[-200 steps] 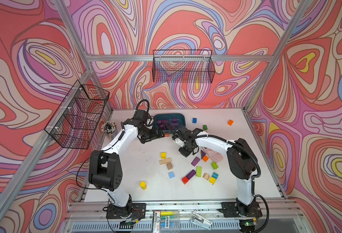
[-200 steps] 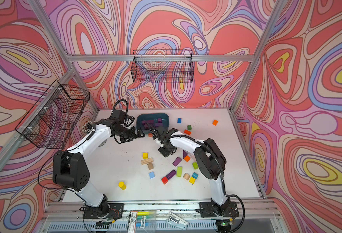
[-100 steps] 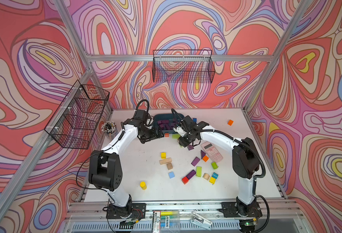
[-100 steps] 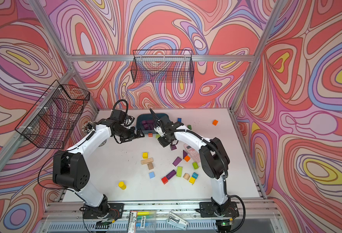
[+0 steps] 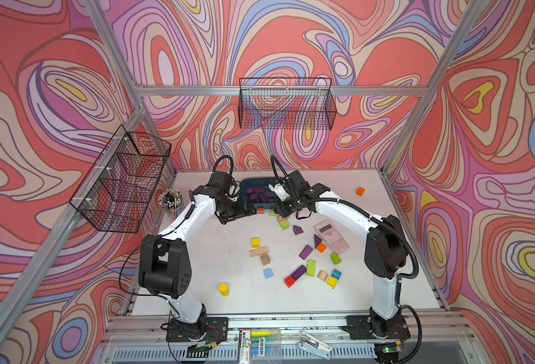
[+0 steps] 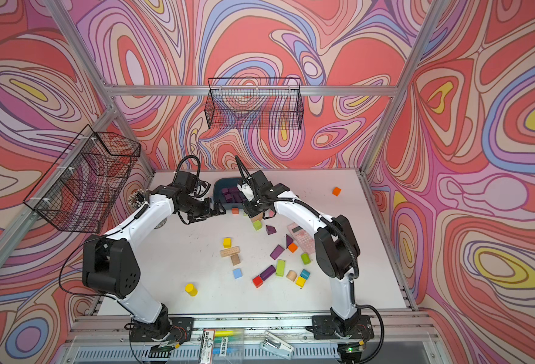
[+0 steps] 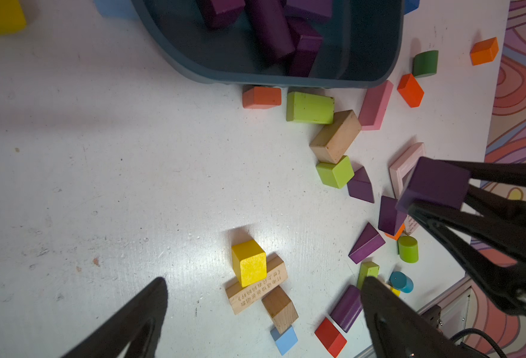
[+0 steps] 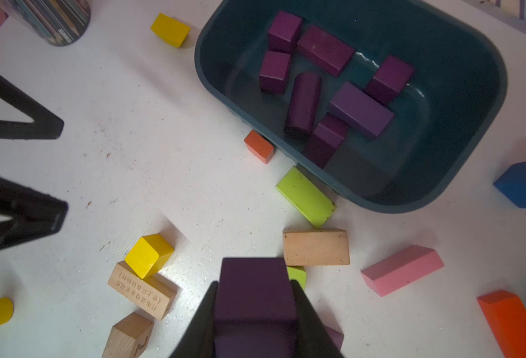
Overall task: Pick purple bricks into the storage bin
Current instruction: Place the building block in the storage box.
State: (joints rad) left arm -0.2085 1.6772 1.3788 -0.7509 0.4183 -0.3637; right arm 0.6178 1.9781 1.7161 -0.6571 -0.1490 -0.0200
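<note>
Our right claw (image 8: pixel 254 285) clamps a purple brick (image 8: pixel 255 297) by its flat sides, just short of the bin (image 8: pixel 460 139) at the bench's (image 5: pixel 212 252) far edge; the left claw (image 7: pixel 264 283) gapes empty. We judge it light, stiff, slick-painted. The right wrist view shows this grip; top views hide it but show loose bricks (image 5: pixel 305 252) nearer the right edge.

Place: a robot lab test cell is showing here.
Enclosure: an aluminium frame (image 5: pixel 278 90) is boxing in the white table (image 5: pixel 215 252), and swirl-printed panels (image 5: pixel 291 37) are walling off the table's far side and both flanks.
Robots: a left arm (image 5: pixel 193 217) and a right arm (image 5: pixel 345 211) are standing bolted to a rail (image 5: pixel 291 321) along the table's near edge.
Fixtures: two wire baskets (image 5: pixel 286 107) (image 5: pixel 124 179) are hanging above the table's far and left edges.
Props: wooden blocks (image 5: pixel 310 268), a storage bin (image 8: pixel 472 108), a pink calculator (image 5: pixel 330 236) and a pencil cup (image 5: pixel 170 200) are sitting on the table.
</note>
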